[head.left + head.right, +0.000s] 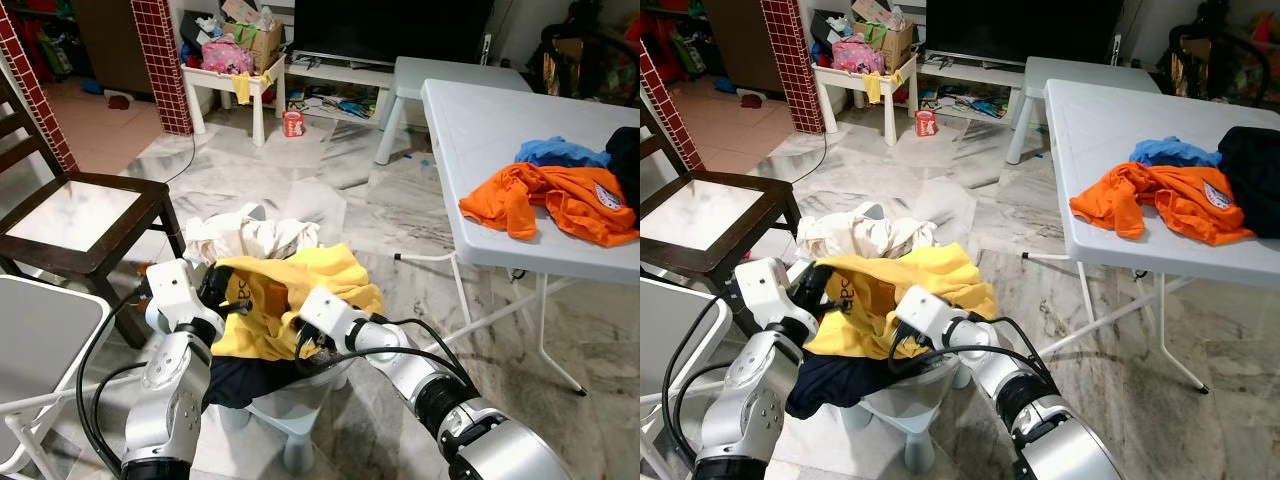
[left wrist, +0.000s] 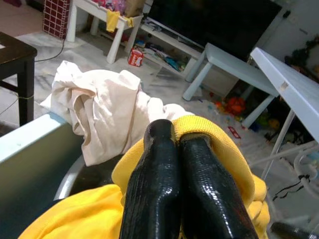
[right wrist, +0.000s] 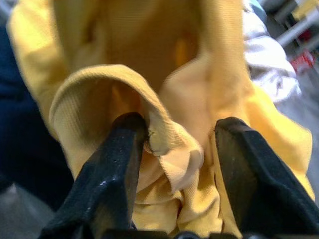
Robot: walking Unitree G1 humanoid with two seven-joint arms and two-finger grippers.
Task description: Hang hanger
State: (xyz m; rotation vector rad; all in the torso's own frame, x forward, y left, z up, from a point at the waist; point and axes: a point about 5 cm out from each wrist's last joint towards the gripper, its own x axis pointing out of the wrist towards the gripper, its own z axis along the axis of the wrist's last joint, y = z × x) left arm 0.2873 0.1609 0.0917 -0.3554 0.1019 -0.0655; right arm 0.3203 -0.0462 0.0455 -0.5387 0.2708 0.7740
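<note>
**Both grippers in the yellow shirt, no hanger found**

My left gripper (image 2: pixel 174 149) has its two black fingers pressed together with a fold of the yellow shirt (image 1: pixel 290 290) bunched against the tips. I read that as a pinch on the cloth, though the fabric between the tips is hard to make out, so I hold that loosely. Pinching that edge makes sense if I want the garment lifted clear of the pile.

My right gripper (image 3: pixel 179 144) sits with its fingers (image 3: pixel 114 164) spread and a ribbed hem or collar of the same shirt lying in the gap. Nothing is clamped there; it looks placed to take a second hold so the shirt opens out between my two arms.

Just past the left gripper lies a cream cloth (image 2: pixel 104 109), draped over the rim of a tub on a small stool (image 1: pixel 290 410). Under both grippers a dark navy garment (image 1: pixel 245 380) hangs over the tub's rim.

Well away on my right stands a white folding table (image 1: pixel 490 130) carrying an orange shirt (image 1: pixel 560 200). Off to my left is a dark wooden chair (image 1: pixel 90 230).

I cannot spot the hanger anywhere, so the shirt is the thing in hand for now.
</note>
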